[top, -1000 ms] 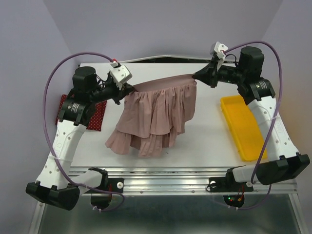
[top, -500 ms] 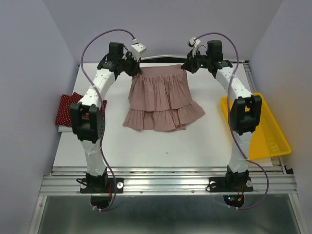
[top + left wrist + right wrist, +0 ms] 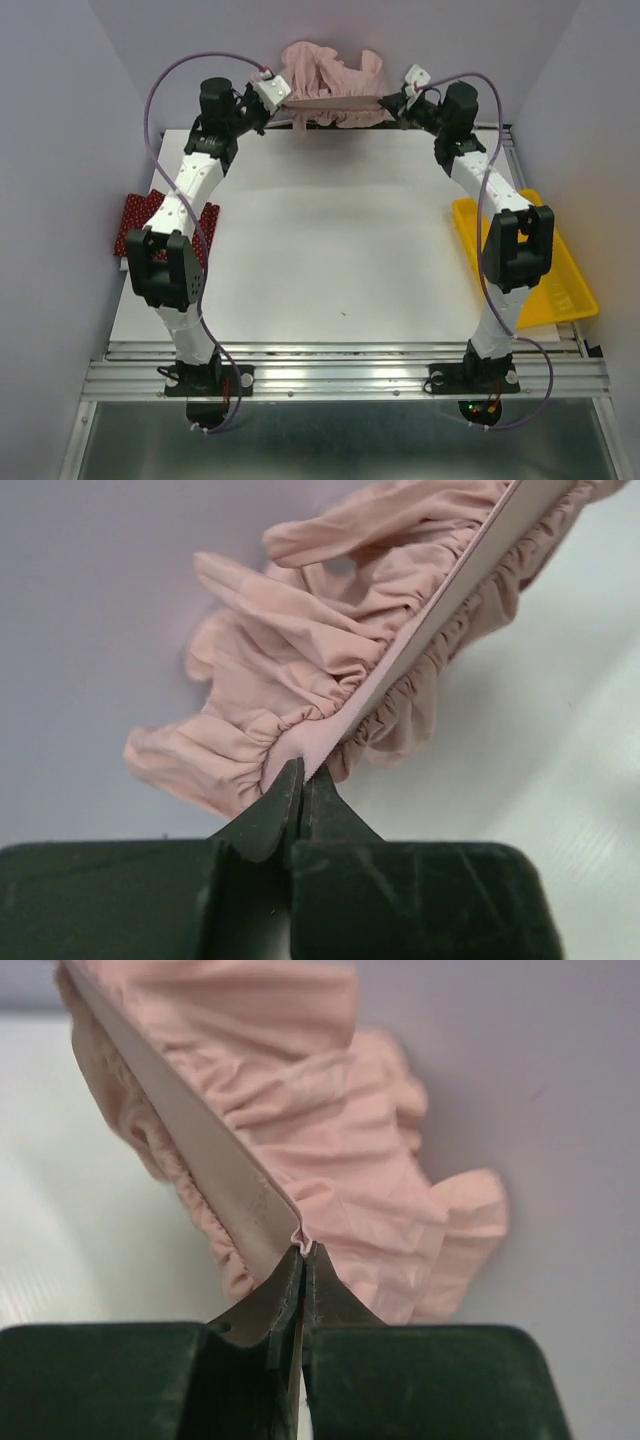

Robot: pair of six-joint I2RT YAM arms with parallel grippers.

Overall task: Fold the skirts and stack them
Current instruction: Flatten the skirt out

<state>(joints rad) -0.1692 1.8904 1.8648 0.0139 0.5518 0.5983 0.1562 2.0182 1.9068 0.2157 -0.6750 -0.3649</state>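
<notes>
Lavender walls enclose a white table (image 3: pixel 330 260). At the top centre of the overhead view, the dusty pink ruffled cloth skirt (image 3: pixel 330 72) is pinched by its waistband — left gripper (image 3: pixel 300 772) and right gripper (image 3: pixel 303 1250) both pressed together on it. For a clean fold, the band should be kept taut and lowered evenly. No writing can be read.

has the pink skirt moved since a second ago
Yes. The pink ruffled skirt has moved toward the far side: earlier over the middle of the table, beside the yellow tray; now bunched at its far edge, past the tray.
</notes>
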